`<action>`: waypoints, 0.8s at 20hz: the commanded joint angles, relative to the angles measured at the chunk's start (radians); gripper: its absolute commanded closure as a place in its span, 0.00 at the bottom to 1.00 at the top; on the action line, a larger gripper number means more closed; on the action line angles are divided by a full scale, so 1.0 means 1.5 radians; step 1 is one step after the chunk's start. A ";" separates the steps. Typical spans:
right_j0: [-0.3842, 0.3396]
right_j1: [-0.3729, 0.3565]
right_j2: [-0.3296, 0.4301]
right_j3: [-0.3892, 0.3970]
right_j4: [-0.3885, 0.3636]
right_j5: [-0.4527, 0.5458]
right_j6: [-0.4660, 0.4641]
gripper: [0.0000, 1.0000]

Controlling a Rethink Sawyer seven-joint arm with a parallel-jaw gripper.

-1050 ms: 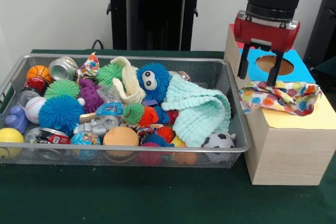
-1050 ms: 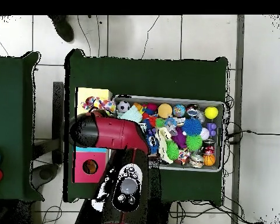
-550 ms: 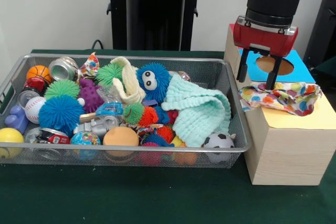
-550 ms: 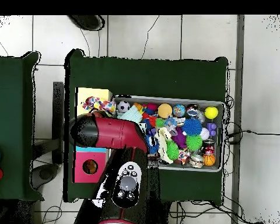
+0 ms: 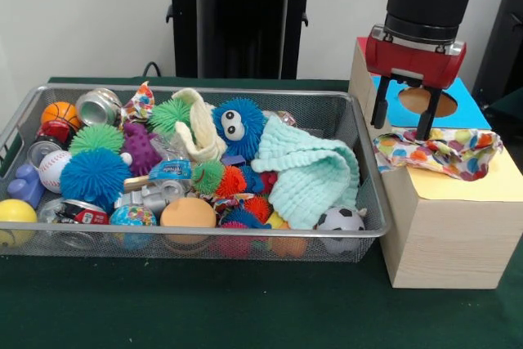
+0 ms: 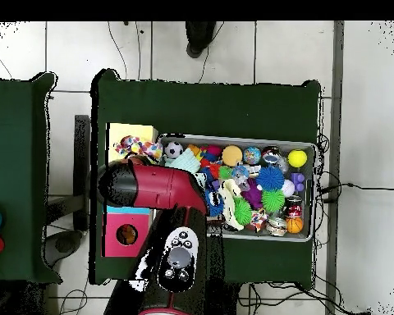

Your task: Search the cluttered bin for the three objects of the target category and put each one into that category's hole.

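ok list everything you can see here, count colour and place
bin: 1, wire mesh, on the green table
spiky balls: several, blue, green, orange, purple, in bin
fuzzy toy: 1, blue with eyes, bin middle
mint cloth: 1, bin right side
cream cloth: 1, by fuzzy toy
cans: at least 3, silver and red, bin left
sports balls: soccer, baseball, basketball, in bin
box: 1, wood, blue and yellow top, right of bin
dotted cloth: 1, multicolour, on box
gripper: 1, red and black, open above dotted cloth

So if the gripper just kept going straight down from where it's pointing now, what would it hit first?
Most likely the polka-dot cloth draped on the wooden box. The open gripper hangs just above its near-left part, though depth is hard to judge.
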 commanded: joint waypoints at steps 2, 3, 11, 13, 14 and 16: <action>0.006 0.023 0.032 -0.027 -0.011 -0.010 0.076 0.00; 0.007 0.025 0.029 -0.031 -0.011 -0.010 0.078 0.00; 0.027 0.024 -0.006 -0.064 -0.017 0.036 0.083 0.00; 0.031 0.030 -0.012 -0.077 -0.017 0.045 0.083 0.00; 0.031 0.032 -0.013 -0.079 -0.016 0.045 0.082 0.00; 0.032 0.036 -0.013 -0.082 -0.015 0.045 0.081 0.00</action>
